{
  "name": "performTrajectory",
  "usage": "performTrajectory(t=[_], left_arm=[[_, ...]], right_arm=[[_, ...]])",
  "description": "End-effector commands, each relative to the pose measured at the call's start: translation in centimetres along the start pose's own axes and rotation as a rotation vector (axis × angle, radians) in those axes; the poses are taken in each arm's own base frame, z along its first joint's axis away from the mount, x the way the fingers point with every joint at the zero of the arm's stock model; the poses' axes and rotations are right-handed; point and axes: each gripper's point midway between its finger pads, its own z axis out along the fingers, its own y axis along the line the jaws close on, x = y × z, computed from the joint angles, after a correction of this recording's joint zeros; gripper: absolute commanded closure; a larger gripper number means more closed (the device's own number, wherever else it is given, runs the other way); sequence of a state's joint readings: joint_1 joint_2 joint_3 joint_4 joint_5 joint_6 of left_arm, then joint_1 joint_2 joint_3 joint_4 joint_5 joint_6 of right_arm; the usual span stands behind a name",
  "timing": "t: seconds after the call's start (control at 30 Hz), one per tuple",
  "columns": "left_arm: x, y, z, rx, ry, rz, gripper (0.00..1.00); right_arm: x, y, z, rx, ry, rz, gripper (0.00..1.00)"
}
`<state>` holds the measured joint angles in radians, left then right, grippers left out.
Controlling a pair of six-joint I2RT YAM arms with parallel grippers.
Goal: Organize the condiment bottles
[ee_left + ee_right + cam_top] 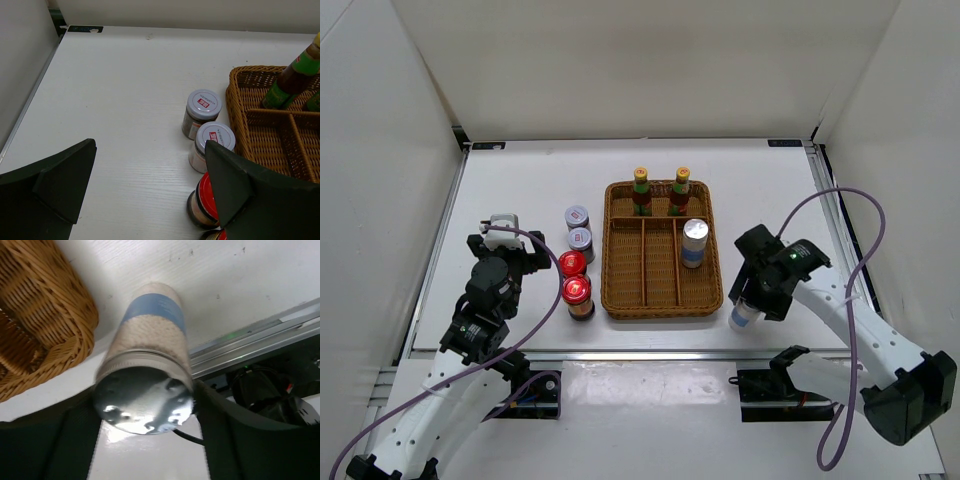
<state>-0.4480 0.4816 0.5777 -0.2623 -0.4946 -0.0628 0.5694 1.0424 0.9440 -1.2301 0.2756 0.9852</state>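
Note:
My right gripper (pixel 756 298) is closing on a silver-capped bottle with a blue band (pixel 743 318), just right of the wicker tray's front right corner. In the right wrist view that bottle (pixel 152 335) sits between my fingers (pixel 220 440). The other silver-capped bottle (pixel 694 243) stands in the tray's right compartment. Two yellow-capped bottles (pixel 641 190) (pixel 680 189) stand at the tray's back. Two grey-lidded jars (pixel 577 217) (pixel 581 240) and two red-lidded jars (pixel 572 264) (pixel 577 293) stand in a row left of the tray. My left gripper (pixel 150 150) is open and empty, left of the red jars (pixel 205 200).
The brown wicker tray (pixel 662 304) has lengthwise dividers and lies mid-table; its corner shows in the right wrist view (pixel 45 315). The table's metal front rail (pixel 260 340) runs close to the bottle at my right gripper. White walls enclose the table on three sides.

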Motion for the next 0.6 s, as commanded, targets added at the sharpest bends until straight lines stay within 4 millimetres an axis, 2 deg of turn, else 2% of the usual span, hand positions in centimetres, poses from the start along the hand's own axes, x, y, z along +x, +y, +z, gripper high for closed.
performTrajectory(t=[0.0,0.1,0.17,0.27,0.3,0.43,0.57], left_arm=[[0.5,-0.1,0.0,0.004,0.013,0.014,0.0],[0.5,-0.1,0.0,0.004,0.013,0.014,0.0],[0.5,-0.1,0.0,0.004,0.013,0.014,0.0],[0.5,-0.1,0.0,0.004,0.013,0.014,0.0],[0.5,-0.1,0.0,0.004,0.013,0.014,0.0],[0.5,-0.1,0.0,0.004,0.013,0.014,0.0],[0.5,-0.1,0.0,0.004,0.013,0.014,0.0]], right_arm=[[-0.4,0.3,-0.4,-0.025,-0.022,0.019,0.3],[-1.1,0.5,-1.2,-0.057,-0.057,0.011,0.56],[-1.6,1.5,-2.2,-0.129,-0.085,-0.009,0.73],[-2.6,2.7,-4.4,-0.244,-0.156,-0.036,0.86],[-3.3,3.1,-5.7,-0.291,-0.205,-0.028,0.88],[-5.1,3.6,-8.3,-0.346,-0.311,-0.028,0.93],[-6.0,5.4,-9.7,-0.4,-0.342,-0.058,0.93]])
